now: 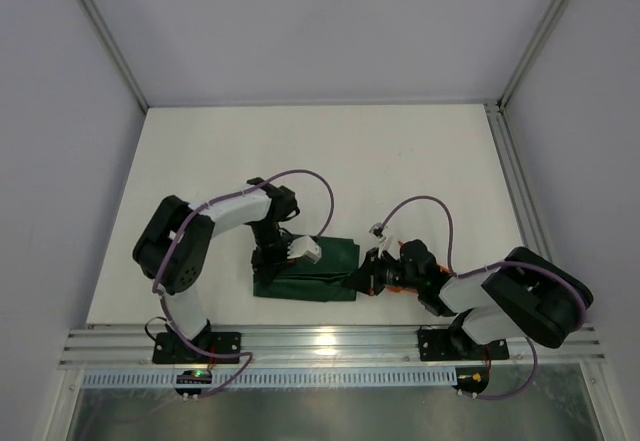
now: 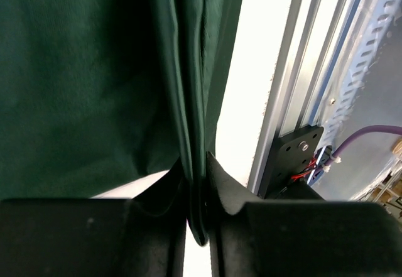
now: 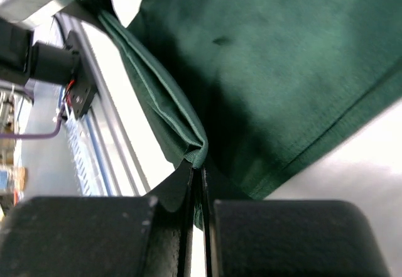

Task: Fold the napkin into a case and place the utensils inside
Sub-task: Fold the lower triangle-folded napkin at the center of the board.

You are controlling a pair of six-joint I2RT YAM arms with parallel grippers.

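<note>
Left tool (image 1: pixel 266 260) and right tool (image 1: pixel 356 281) pinched opposite ends of the dark green cloth napkin (image 1: pixel 318 275) by the near edge of the table (image 1: pixel 400 161), likely to hold folds aligned.

Napkin (image 1: pixel 320 273): dark green, folded oblong, near table's front edge.

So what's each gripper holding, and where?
The napkin: left gripper pinches a fold at its left end, right gripper the folded corner opposite.

Far table (image 1: pixel 320 151) open for passage, napkin (image 1: pixel 320 275) lying near the front, rail (image 1: pixel 280 342) just beside it.
</note>
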